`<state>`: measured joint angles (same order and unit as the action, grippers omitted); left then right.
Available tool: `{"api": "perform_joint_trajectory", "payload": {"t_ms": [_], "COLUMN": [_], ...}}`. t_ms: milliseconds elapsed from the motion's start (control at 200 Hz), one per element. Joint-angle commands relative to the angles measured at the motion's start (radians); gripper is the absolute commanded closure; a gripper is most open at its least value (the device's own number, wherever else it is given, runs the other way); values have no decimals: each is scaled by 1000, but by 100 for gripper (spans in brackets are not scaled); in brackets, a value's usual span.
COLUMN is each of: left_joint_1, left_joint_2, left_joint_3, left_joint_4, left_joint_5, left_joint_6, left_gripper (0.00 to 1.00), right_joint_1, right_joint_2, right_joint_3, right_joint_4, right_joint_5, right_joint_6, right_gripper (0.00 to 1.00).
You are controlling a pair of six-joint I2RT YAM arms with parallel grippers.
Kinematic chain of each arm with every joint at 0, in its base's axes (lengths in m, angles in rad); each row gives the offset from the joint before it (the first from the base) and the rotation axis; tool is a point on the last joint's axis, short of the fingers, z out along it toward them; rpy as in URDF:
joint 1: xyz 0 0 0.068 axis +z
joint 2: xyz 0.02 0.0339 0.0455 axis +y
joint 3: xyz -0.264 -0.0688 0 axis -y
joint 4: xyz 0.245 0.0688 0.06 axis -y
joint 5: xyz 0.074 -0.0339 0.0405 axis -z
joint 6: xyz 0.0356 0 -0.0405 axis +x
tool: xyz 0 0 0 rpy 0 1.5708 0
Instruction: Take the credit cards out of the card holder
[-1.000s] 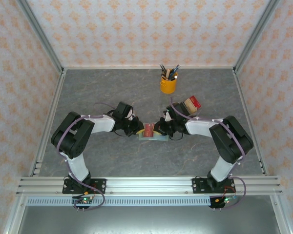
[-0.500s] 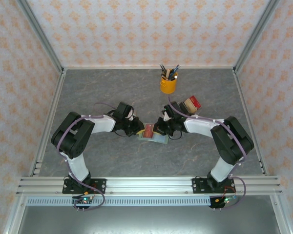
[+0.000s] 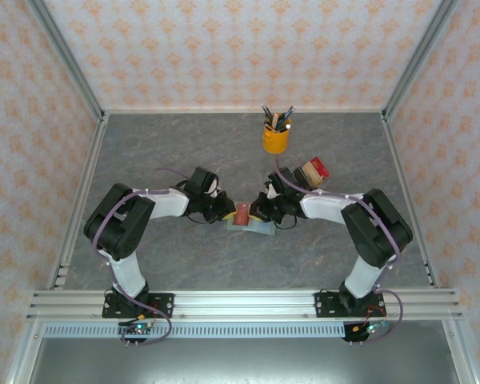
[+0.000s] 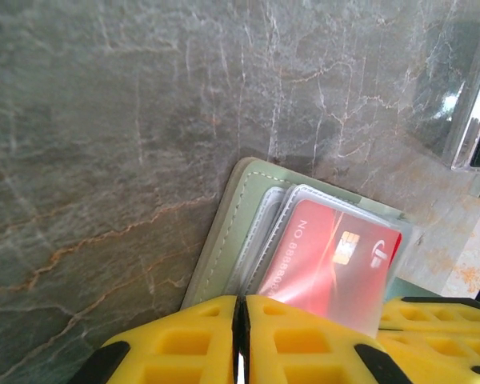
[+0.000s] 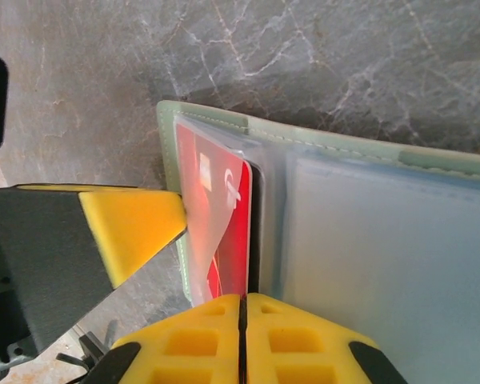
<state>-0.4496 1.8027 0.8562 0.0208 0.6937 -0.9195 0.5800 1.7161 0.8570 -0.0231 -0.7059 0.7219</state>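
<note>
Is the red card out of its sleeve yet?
No, inside: the clear plastic sleeve covers the flat red card in the sage-green folding wallet.

Right gripper (image 5: 242,308) nudged left; red card (image 5: 232,232) shifted slightly with it

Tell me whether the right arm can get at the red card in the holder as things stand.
Probably yes: the right end effector is shut at the edge of the red credit card, seemingly pinching it. Nothing blocks it, though the card sits partly in the clear sleeve of the card holder.
</note>
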Motion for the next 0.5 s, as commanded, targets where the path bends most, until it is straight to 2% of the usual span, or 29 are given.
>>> {"api": "perform_joint_trajectory", "payload": {"t_ms": [0,200,270,360,490], "left_joint_1": [-35,-35,-35,-34,-33], "left_joint_2": [76,76,75,68,57], "left_joint_3": [-54,-58,-60,-61,-59], "left_joint_4": [-147,-132,-127,-130,-137], "left_joint_5": [-40,-30,-25,-25,-32], "left_joint_6": [-4,-8,-6,-7,-6], "left_gripper": [88,88,89,89,88], "right_joint_1": [17,15,15,12,6], "right_joint_2": [29,33,28,18,-3], "right_joint_3": [6,-5,-8,-12,-12], "right_joint_4": [155,191,200,200,151], "right_joint_5": [-24,-27,-22,-10,13], "right_joint_6": [19,34,38,41,29], "right_gripper": [89,89,92,100,100]}}
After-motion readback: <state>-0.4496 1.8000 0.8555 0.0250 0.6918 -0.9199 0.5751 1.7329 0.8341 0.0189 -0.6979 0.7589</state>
